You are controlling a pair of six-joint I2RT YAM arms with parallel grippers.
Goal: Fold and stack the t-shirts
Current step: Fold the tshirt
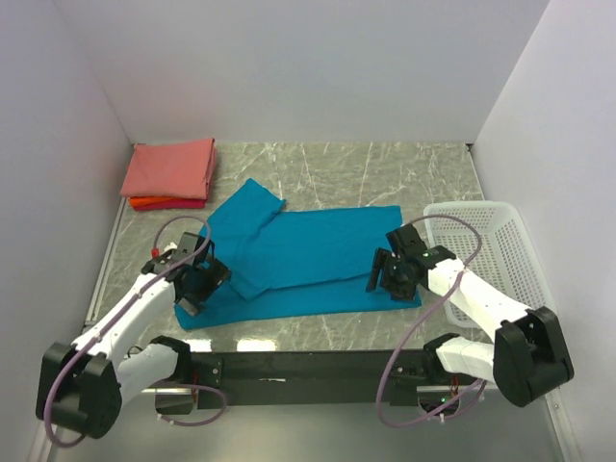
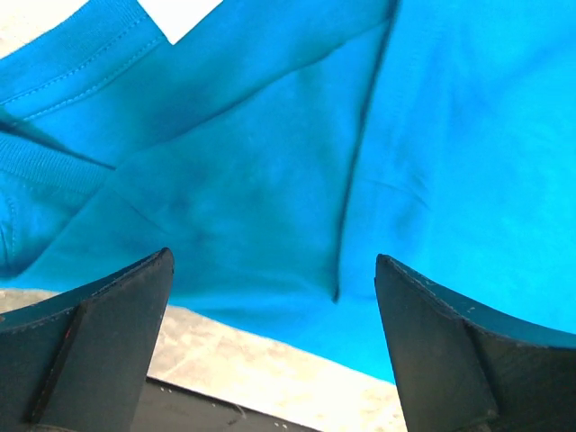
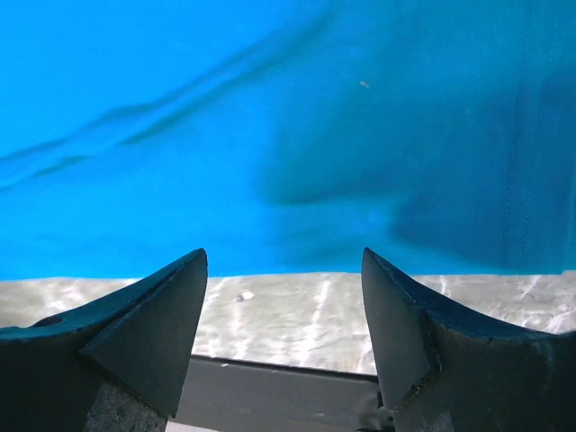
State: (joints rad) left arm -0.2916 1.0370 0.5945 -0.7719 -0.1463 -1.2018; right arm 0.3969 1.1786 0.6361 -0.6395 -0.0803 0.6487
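Table (image 1: 385,164): marble-patterned top, under both pincers and bare just nearward of each one's tips.
Teal shirt (image 1: 308,255): lies partly folded between the two pincers, its left end under the left one and its near right edge under the right one. A sleeve sticks out beyond the left pincer.
Basket (image 1: 500,250): white mesh, just right of the right pincer.
Pink shirt (image 1: 171,168): folded, well beyond the left pincer, on top of the orange shirt.
Orange shirt (image 1: 159,203): folded under the pink shirt, only its near edge showing.
Left pincer (image 2: 274,261): released, jaws wide, nothing gripped. Creased teal cloth fills the gap, with the collar toward its left finger.
Right pincer (image 3: 283,256): released, jaws apart, nothing gripped. The teal hem lies just beyond its tips.
Label (image 2: 180,13): white, at the neck, beyond the left pincer's left finger.
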